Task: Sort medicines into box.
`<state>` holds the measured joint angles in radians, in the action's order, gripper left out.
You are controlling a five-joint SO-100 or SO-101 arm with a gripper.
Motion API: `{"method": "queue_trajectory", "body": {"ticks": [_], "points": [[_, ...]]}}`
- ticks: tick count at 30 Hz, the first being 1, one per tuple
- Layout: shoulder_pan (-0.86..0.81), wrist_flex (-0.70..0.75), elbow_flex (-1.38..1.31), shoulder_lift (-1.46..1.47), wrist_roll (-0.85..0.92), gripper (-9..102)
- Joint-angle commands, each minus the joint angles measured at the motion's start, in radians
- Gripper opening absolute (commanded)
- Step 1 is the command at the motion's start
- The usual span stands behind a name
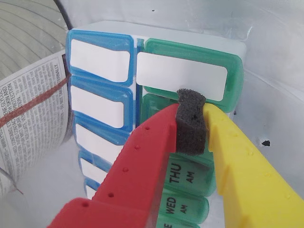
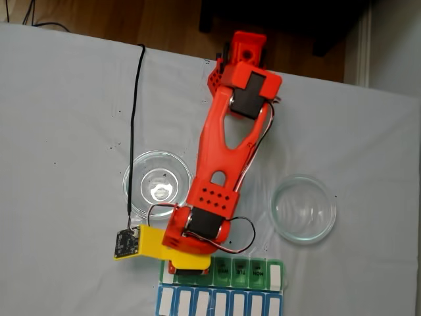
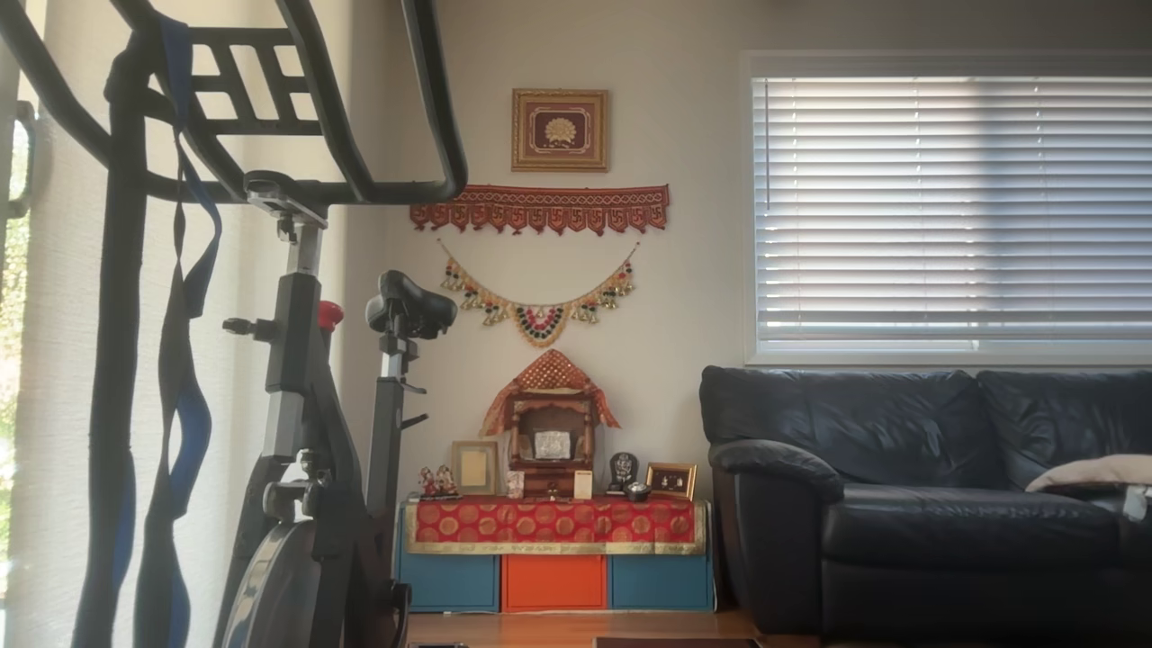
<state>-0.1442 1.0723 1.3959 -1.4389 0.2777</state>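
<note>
Box: green-lidded organiser row (image 1: 190, 76) lying on the white table (image 2: 66, 131), at the bottom edge of the fixed view (image 2: 253, 270), side by side and touching the blue-lidded row (image 1: 99, 61).
Lids: in the wrist view the far green lid is covered by a blank white label; nearer ones read THU AM and WED AM (the next one down is cut off).
Gripper: red finger (image 1: 142, 161) and yellow finger (image 1: 237, 156) sit just above the green row (image 1: 192, 126), with a block of dark grey foam (image 1: 191, 123) filling the narrow gap at the tips; whether anything else is pinched there I cannot tell.
Arm: orange arm (image 2: 220, 158) reaches from the table's far edge down the fixed view to the organiser, hiding part of the green row.
Dishes: one clear glass dish (image 2: 158, 183) left of the arm, another (image 2: 303, 208) right of it in the fixed view, well apart.
Newspaper: printed sheet (image 1: 33, 114) at the left of the wrist view.
Room: other view shows an exercise bike (image 3: 306, 360) and a dark sofa (image 3: 927, 486).
</note>
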Motion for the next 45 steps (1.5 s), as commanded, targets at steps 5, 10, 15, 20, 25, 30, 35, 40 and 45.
{"method": "queue_trajectory", "body": {"ticks": [5, 10, 15, 20, 25, 30, 35, 40, 45], "points": [[0.028, 0.017, 0.015, -0.018, 0.029, 1], [0.041, -0.055, 0.074, -0.08, 0.054, 1], [0.051, -0.12, 0.121, -0.179, 0.017, 1], [0.044, -0.166, 0.117, -0.275, -0.046, 1], [0.043, -0.222, 0.153, -0.344, -0.074, 1], [0.043, -0.265, 0.196, -0.388, -0.083, 1], [0.031, -0.279, 0.19, -0.365, -0.077, 1], [0.026, -0.298, 0.19, -0.339, -0.06, 1], [0.029, -0.273, 0.173, -0.296, -0.021, 1]]}}
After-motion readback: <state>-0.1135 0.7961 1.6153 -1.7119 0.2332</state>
